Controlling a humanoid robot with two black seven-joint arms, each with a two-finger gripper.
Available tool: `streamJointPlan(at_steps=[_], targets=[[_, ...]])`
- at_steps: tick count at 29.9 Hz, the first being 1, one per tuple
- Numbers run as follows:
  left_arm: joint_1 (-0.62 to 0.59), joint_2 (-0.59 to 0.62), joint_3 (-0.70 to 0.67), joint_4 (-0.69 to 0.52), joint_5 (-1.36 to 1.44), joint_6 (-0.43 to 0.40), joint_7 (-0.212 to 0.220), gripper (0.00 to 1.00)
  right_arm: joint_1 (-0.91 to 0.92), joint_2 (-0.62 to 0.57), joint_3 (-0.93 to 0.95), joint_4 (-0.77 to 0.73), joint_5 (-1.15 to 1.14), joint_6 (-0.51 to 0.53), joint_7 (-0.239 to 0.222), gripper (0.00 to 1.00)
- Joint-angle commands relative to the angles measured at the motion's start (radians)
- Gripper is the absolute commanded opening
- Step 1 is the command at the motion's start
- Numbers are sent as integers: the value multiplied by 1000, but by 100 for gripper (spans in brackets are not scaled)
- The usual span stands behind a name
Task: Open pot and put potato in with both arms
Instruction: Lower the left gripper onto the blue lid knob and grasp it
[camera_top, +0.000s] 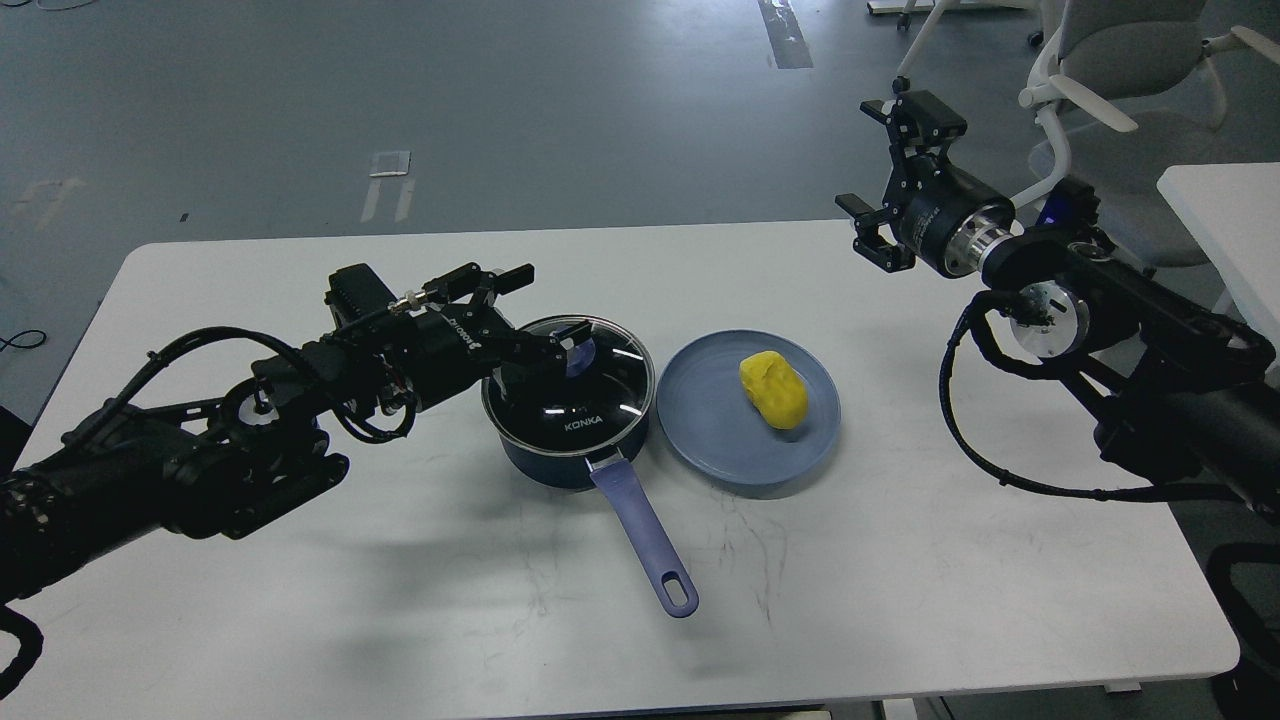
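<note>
Your left tool (560, 348) sits over the pot (566, 432), its fingers narrowed around the lid's blue knob (578, 358); you cannot tell whether they actually touch it. The glass lid (570, 390) is on and reads "KONKA" in white. The pot stands mid-counter (300, 600), its handle (645, 535) pointing to the near edge. The potato (773, 389) lies on the plate (700, 420) just beside the pot. Your right tool (880, 180) hangs wide open above the far right corner.
</note>
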Motion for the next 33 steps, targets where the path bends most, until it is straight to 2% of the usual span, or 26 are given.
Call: streamJointPlan(at_steps=[1,29,33], targets=[[37,23,0,-31,4,0,0,98,0,1,-2,0,-1,-1,0,100],[42,21,-19,-39,70,0,0,98,-3,-10,-10,-4,-3,0,0,100],[46,32,-14,-88,73,0,0,98,0,-10,-11,-4,-4,0,0,100]])
